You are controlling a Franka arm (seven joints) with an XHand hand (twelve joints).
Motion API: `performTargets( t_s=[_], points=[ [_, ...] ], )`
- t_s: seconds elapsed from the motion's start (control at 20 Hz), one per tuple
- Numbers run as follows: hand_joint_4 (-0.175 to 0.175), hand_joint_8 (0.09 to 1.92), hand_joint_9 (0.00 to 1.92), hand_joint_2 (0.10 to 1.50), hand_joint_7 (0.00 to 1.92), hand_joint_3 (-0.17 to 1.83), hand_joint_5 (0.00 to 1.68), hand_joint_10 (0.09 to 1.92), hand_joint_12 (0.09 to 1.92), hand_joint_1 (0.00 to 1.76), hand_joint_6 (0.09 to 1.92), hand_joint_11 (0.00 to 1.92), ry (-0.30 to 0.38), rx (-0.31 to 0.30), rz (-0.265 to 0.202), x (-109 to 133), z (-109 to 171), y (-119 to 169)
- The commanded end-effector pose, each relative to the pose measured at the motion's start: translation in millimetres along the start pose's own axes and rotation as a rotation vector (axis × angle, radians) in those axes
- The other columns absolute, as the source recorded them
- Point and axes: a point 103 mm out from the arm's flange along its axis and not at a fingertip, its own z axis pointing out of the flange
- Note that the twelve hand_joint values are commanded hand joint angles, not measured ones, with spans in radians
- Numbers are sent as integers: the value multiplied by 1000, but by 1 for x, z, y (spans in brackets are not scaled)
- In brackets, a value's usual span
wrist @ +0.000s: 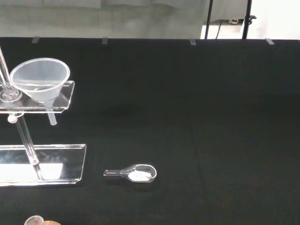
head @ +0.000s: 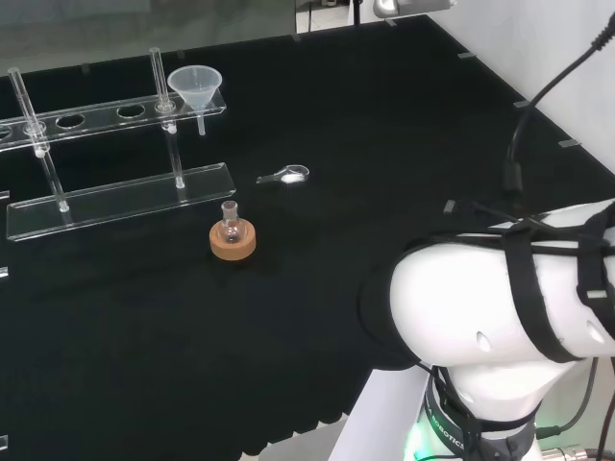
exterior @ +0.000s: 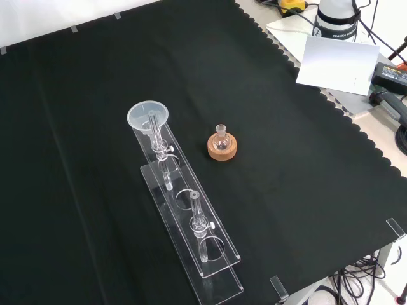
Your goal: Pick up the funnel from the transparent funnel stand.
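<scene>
Funnel (head: 195, 86) in stand (head: 115, 197) end hole; flask (head: 229, 219) on cork ring (head: 233, 244), scoop (head: 286, 175) near.

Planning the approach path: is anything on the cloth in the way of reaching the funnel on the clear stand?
Nothing visible blocks it. The funnel sits in the end hole of the transparent funnel stand. The small flask on its cork ring and the weighing scoop lie lower, beside the stand.

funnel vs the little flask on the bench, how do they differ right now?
The funnel sits raised in the end hole of the clear stand; the flask sits low on a cork ring on the cloth. The funnel has a wide open mouth above a thin stem; the flask has a narrow neck on a round body. Both are clear and upright.
</scene>
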Motion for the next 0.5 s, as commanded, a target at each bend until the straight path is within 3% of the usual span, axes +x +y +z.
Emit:
performTargets(
  t_s=[0.05,0.25,0.5],
  points=[
    [53,257,51,1119,0,466,96,583,1305,0,87,0,-34,20,16,7,9,34],
    [52,263,58,1124,1,450,103,584,1309,0,87,0,-35,49,-18,12,25,70],
    [41,281,79,1073,20,415,111,593,1314,10,87,0,-13,75,-91,28,40,119]
  ],
)
